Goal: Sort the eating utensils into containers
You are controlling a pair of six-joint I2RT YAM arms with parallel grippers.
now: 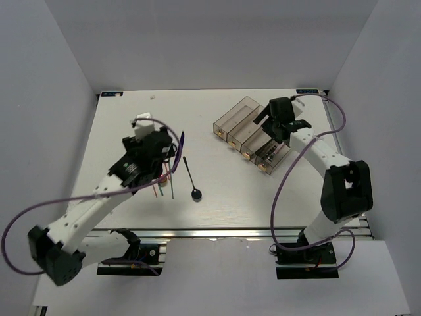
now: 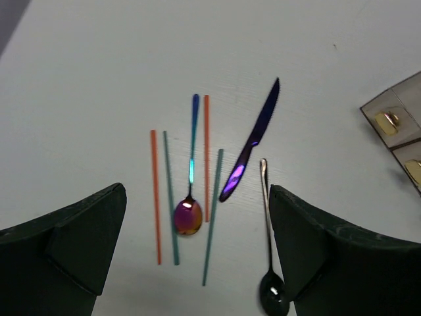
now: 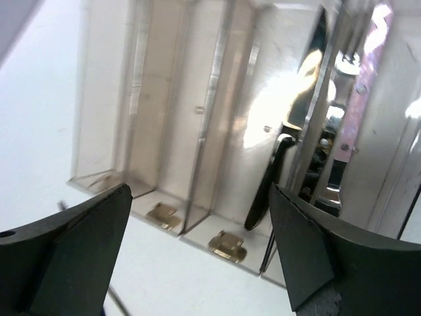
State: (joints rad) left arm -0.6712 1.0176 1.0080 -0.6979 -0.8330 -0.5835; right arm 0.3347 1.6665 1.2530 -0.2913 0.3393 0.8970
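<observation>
Left gripper [image 2: 197, 191] hangs nearest, jaws spread wide and empty, over loose utensils at 9 o'clock on the table [image 1: 217, 210]: red-bowled spoon [image 2: 187, 217], orange chopsticks [image 2: 156, 197], green chopsticks [image 2: 212, 217], dark-blue knife [image 2: 253, 141], and black spoon [image 2: 270, 289] at the group's 4 o'clock. Right gripper [image 3: 198, 191], equally wide and empty, hovers over the containers [image 3: 210, 118] at 2 o'clock, with a black knife [image 3: 275, 171] inside one.

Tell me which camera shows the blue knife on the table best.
Left wrist view: the blue knife lies whole and unobstructed beside the chopsticks. The top view shows just a thin sliver near the left arm; the right wrist view misses it.
</observation>
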